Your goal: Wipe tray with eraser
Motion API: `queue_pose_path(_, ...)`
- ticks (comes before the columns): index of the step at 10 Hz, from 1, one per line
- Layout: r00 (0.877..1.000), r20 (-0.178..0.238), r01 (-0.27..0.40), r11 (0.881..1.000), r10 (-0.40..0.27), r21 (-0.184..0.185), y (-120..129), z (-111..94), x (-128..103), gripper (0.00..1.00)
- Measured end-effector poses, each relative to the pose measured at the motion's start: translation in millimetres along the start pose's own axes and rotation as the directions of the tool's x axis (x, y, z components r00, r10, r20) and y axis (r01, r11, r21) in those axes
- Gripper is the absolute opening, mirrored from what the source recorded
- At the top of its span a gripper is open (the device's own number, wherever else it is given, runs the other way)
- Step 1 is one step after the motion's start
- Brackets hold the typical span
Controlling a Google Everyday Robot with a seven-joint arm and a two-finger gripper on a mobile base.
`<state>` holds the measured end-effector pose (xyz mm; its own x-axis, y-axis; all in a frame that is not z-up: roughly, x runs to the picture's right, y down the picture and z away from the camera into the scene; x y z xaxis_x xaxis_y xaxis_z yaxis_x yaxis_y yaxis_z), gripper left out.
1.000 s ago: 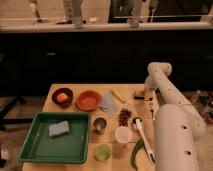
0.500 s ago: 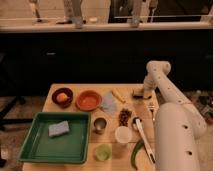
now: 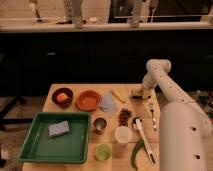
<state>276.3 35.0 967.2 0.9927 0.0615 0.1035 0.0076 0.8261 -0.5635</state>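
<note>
The arm reaches down to the far right side of the bench, where the end effector (image 3: 141, 92) sits right at the small dark-topped eraser (image 3: 135, 93); it is closed, but I cannot tell whether it is gripping. The green tray (image 3: 70, 146) lies well apart at the near left corner, with a grey-blue sponge (image 3: 58, 128) resting inside it.

Tool (image 3: 141, 93) at far-right edge of table (image 3: 100, 88); arm base (image 3: 181, 137) cut off btm-right.

pincer (image 3: 138, 93) low at table's (image 3: 55, 107) far right; green tray (image 3: 65, 147) front left.
</note>
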Motion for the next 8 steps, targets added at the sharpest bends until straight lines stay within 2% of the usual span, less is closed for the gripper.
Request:
queue_pose_path(4,0.998,0.031,0.051,0.999,-0.051,0.008,16,-17,-15,0.00)
queue_pose_path(8,0.989,0.056,0.136,0.991,-0.135,-0.001,33,-30,-49,0.00)
